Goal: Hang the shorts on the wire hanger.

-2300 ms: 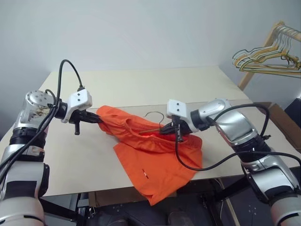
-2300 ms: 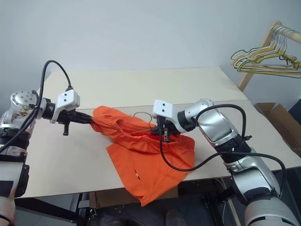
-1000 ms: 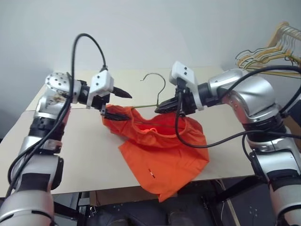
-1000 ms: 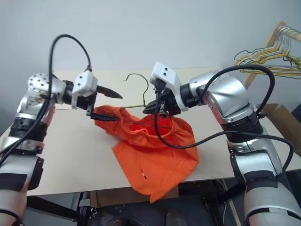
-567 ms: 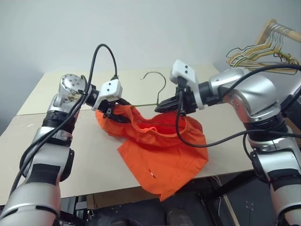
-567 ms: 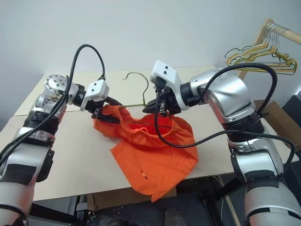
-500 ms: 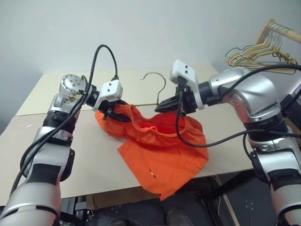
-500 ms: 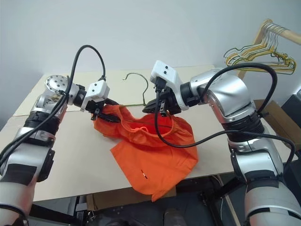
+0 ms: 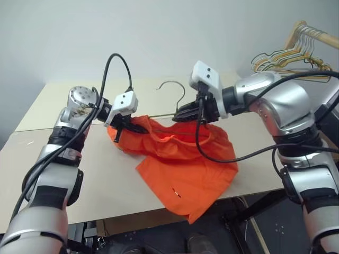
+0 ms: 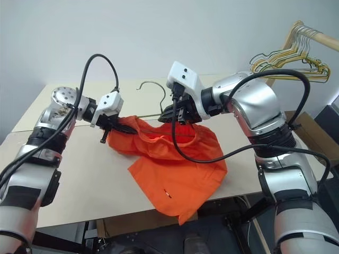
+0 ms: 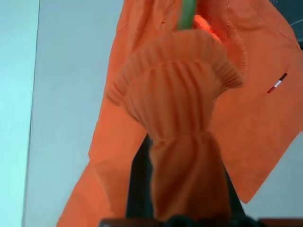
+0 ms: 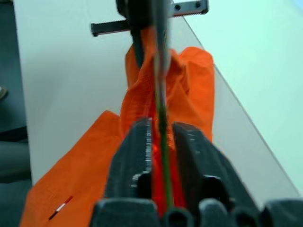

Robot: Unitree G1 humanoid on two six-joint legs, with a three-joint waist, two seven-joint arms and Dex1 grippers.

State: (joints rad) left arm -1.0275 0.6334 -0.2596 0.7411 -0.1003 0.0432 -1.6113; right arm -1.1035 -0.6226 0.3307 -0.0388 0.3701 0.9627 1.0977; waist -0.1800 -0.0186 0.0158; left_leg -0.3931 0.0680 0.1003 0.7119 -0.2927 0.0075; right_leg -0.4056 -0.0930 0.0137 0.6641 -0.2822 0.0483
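Nearest, overhanging the front edge of the pale beige tabletop (image 9: 79, 196): one leg of the bright orange soft fabric shorts (image 9: 185, 169), hem hanging off the lip, tiny white mark on the cloth facing up. Wide bare tabletop to the robot's left of the cloth and along the far edge; less room on the right, where the edge falls away close beside the orange fabric.

Further back, lifted off the surface: gathered elastic waistband bunched and pinched in the left gripper (image 9: 133, 126), fingers closed tight on the ruffled band, seen close up in the left wrist view as a pleated orange knot. Running from the left gripper to below the right one, waistband in a sagging line, rest of the shorts draped down onto the tabletop.

Opposite, the right gripper (image 10: 170, 112), black fingers (image 12: 137, 156) slightly parted with the thin dull brass-grey wire hanger (image 9: 172, 100) running between them; contact with the wire not clear. Hook curving up above the waistband.

Farthest, by the wall at right: clustered bunch of yellowish wire hangers (image 9: 288, 55) on a wooden rail.
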